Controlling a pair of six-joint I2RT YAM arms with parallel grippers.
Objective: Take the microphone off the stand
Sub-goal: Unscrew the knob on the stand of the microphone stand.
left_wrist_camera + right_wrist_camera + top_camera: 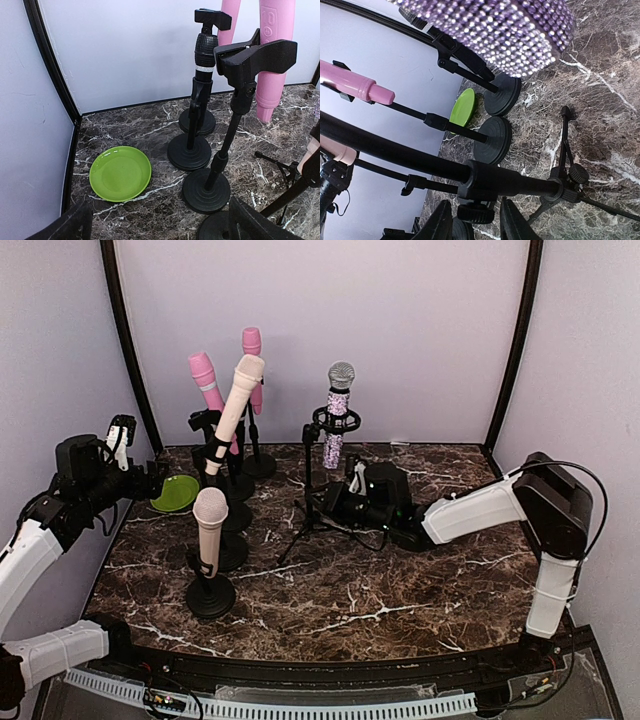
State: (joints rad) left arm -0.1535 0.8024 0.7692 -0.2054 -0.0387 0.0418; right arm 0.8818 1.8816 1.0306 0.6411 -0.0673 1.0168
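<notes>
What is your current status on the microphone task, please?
Left gripper open, empty, near green plate. Right gripper partly open, low beside tripod stand pole. Sparkly microphone in its clip, not gripped. Other mic stands crowd its left.

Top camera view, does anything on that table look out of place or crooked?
A green plate sits toward the left rear, the only thing there that isn't microphone gear. The tall cream microphone tilts steeply in its clip, though it looks held, not fallen. Nothing looks spilled or broken.
</notes>
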